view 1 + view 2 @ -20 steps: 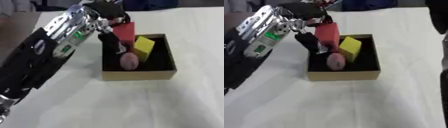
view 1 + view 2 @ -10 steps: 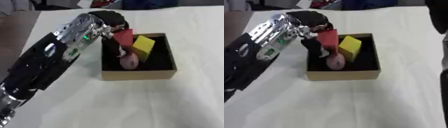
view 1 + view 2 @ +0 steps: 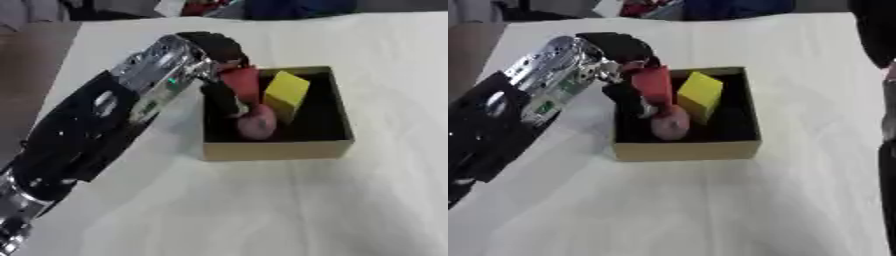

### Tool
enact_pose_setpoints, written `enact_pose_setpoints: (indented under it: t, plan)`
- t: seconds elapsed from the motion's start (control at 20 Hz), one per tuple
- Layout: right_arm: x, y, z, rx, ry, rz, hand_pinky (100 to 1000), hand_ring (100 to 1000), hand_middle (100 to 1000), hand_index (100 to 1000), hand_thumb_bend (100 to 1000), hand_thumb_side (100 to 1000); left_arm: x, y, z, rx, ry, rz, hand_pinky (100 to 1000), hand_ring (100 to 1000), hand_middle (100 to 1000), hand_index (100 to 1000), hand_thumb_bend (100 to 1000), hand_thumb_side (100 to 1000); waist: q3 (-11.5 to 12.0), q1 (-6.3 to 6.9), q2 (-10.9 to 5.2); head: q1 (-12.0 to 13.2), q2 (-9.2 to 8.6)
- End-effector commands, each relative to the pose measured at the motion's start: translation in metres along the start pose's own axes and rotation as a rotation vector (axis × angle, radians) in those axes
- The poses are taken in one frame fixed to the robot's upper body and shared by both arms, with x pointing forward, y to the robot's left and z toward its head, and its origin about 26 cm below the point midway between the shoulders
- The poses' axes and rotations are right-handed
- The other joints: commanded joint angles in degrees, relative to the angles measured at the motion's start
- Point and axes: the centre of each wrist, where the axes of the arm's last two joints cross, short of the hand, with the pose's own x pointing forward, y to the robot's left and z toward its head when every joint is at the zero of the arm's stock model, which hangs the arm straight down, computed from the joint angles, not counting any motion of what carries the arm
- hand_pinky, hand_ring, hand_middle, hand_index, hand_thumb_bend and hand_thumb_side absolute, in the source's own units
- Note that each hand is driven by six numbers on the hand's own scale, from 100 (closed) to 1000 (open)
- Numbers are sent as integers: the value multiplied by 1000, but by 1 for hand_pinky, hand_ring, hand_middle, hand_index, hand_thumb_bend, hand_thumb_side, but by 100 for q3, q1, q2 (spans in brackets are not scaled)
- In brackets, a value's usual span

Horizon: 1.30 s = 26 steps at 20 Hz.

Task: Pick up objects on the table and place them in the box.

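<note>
The left arm point(image 3: 96, 135) is black with a silver forearm shell point(image 3: 162, 62) carrying small green lights; the left hand point(image 3: 219, 95) is black. A dark right arm point(image 3: 888, 150) edges the right-eye view.

The left robot hand point(image 3: 627, 95) has dipped lower into the box point(image 3: 689, 149), carrying the red block point(image 3: 654, 84) down from above the rim until it sits beside the yellow block point(image 3: 699, 95), over the pink object point(image 3: 669, 126).
</note>
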Motion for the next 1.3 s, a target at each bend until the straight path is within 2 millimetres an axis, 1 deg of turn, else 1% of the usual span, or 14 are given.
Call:
enact_pose_setpoints:
  t: [0.05, 0.35, 0.4, 0.45, 0.5, 0.55, 0.65, 0.9, 1.0, 1.05, 1.1, 1.3]
  plan:
    - [10, 0, -6, 8, -33, 8, 993, 853, 601, 708, 100, 775, -7, 2, 1, 1, 30, -25, 805, 897, 813, 935, 499, 701, 5, -24, -149, 2, -36]
    - [10, 0, -6, 6, -33, 5, 993, 853, 601, 708, 100, 775, -8, 6, 5, 21, 36, -33, 825, 921, 848, 961, 578, 734, 16, -36, -171, 2, -30]
    - [10, 0, -6, 6, -33, 5, 993, 853, 602, 708, 100, 776, -7, 7, 6, 27, 36, -33, 828, 927, 857, 970, 617, 742, 19, -37, -174, 2, -25]
    - [9, 1, -5, 6, -33, 4, 993, 853, 602, 708, 100, 776, -7, 8, 7, 31, 37, -33, 828, 927, 857, 970, 617, 742, 21, -37, -176, 3, -23]
    - [9, 1, -5, 6, -32, 3, 993, 853, 602, 708, 100, 776, -7, 9, 8, 36, 38, -34, 831, 931, 862, 978, 663, 755, 25, -37, -179, 3, -22]
    - [9, 1, -5, 6, -32, 2, 993, 853, 602, 708, 100, 776, -7, 10, 9, 41, 39, -35, 831, 931, 862, 978, 666, 761, 28, -37, -182, 3, -22]
    - [9, 1, -5, 5, -31, 1, 993, 853, 602, 708, 100, 776, -6, 13, 12, 56, 39, -34, 829, 930, 859, 975, 649, 766, 35, -39, -189, 3, -17]
    - [9, 1, -4, 5, -29, 0, 994, 853, 602, 708, 100, 776, -4, 26, 28, 122, 10, 4, 811, 911, 827, 956, 509, 806, 60, -42, -205, -16, -3]
    - [9, 1, -4, 5, -29, -1, 994, 853, 602, 708, 100, 775, -3, 32, 37, 154, -3, 15, 800, 898, 799, 944, 492, 809, 71, -44, -211, -24, 4]
    - [9, 1, -4, 5, -29, -1, 994, 853, 602, 708, 100, 761, -3, 35, 40, 167, -6, 16, 799, 897, 796, 945, 491, 808, 76, -45, -213, -27, 6]
    - [9, 2, -3, 5, -28, -2, 994, 854, 602, 708, 100, 775, -3, 36, 44, 179, -5, 12, 799, 897, 795, 944, 496, 807, 79, -47, -216, -32, 12]
    - [9, 2, -3, 3, -28, -5, 994, 854, 602, 708, 100, 775, -4, 41, 54, 217, -1, 12, 803, 900, 802, 938, 491, 808, 97, -55, -232, -43, 25]
